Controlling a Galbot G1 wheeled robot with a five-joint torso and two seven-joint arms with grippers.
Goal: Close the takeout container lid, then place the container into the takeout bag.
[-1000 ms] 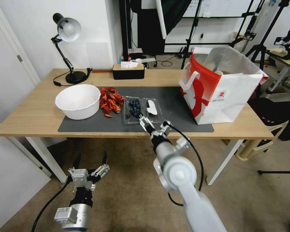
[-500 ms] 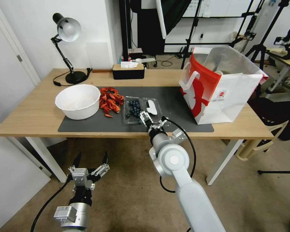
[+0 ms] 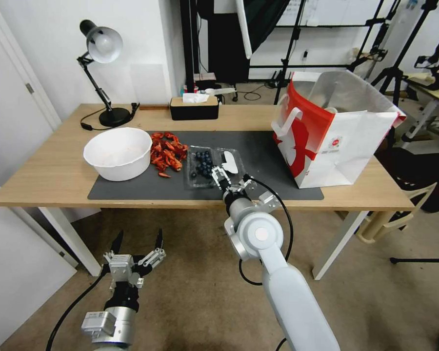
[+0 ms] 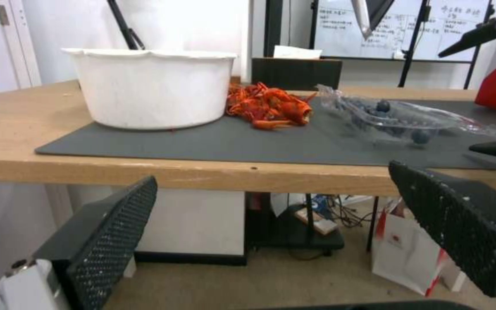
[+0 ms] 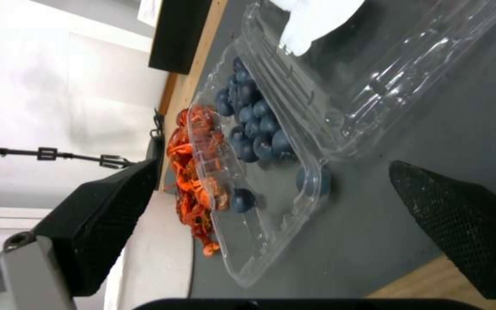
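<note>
Wooden table (image 3: 49, 180) with a dark mat (image 3: 258, 151); at its right end stands the red-and-white takeout bag (image 3: 334, 131), mouth open. Left of it on the mat lies the takeout container (image 3: 200, 165), lid (image 3: 231, 163) flat and open beside the blueberries. Right gripper (image 3: 229, 175) at its near edge, fingers apart. Left gripper (image 3: 137, 241) low beside the table, fingers spread

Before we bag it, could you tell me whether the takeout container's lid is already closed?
No, the lid lies flat open beside the blueberry tray of the takeout container, on the dark mat.
</note>
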